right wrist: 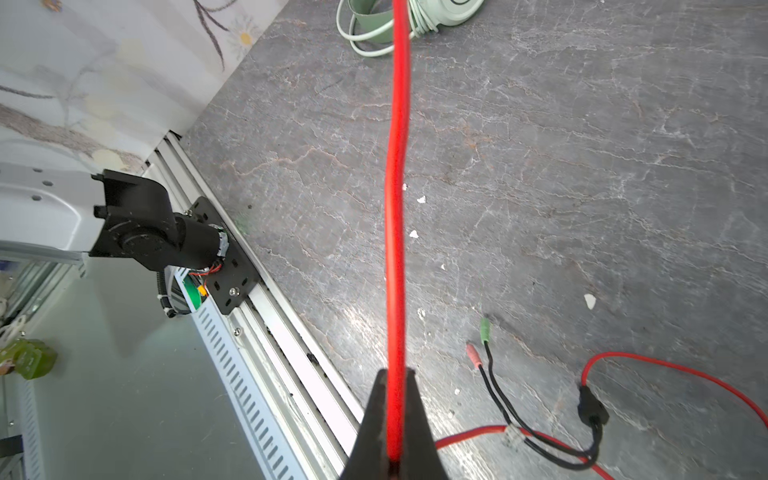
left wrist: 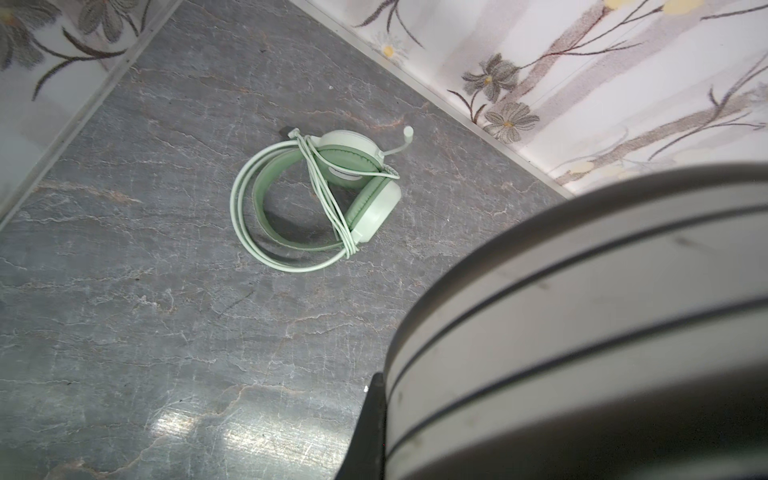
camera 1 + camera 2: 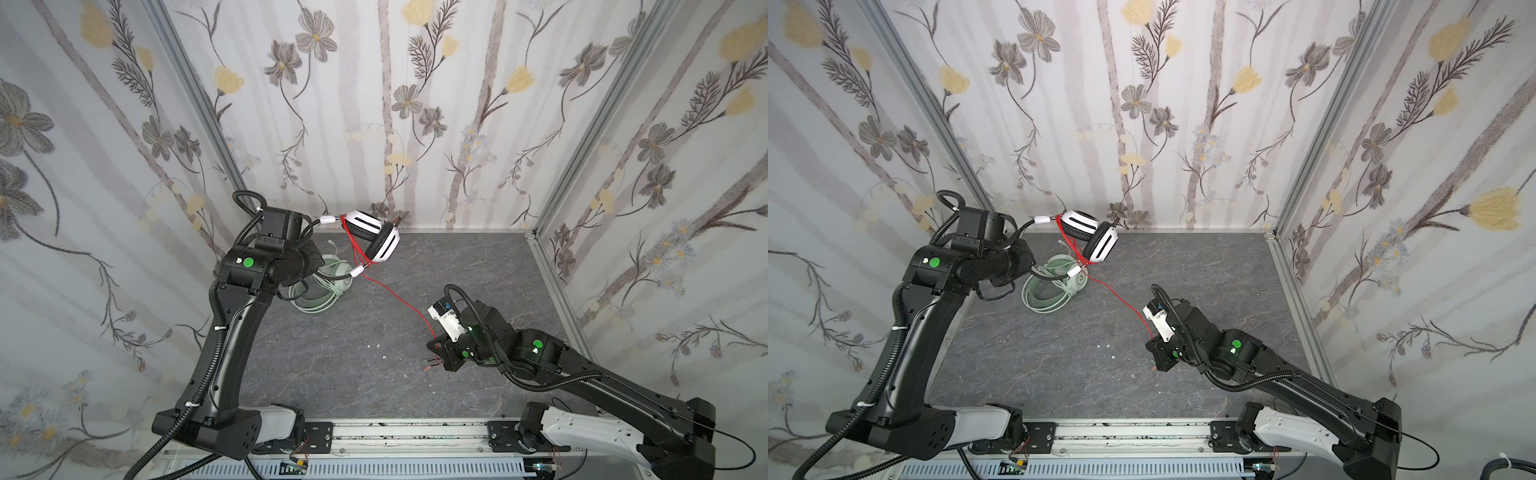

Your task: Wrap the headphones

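Observation:
The white-and-black headphones (image 3: 376,239) hang in the air near the back wall. My left gripper (image 3: 316,259) is shut on their headband (image 2: 582,311), and one black finger (image 2: 374,419) presses against it. Their thin red cable (image 3: 395,297) loops several times round the headset, then runs taut down to my right gripper (image 1: 397,374). That gripper is shut on the red cable (image 1: 397,208), well above the table in both top views (image 3: 1152,337). The cable's tail with pink and green plugs (image 1: 478,340) lies on the table. The mint green headphones (image 2: 316,199) lie below the left gripper with their cable wound round them.
The grey marbled table (image 3: 374,374) is boxed in by floral walls on three sides (image 3: 415,124). An aluminium rail (image 3: 407,434) with both arm bases runs along the front. Small white crumbs (image 1: 413,233) dot the middle of the table.

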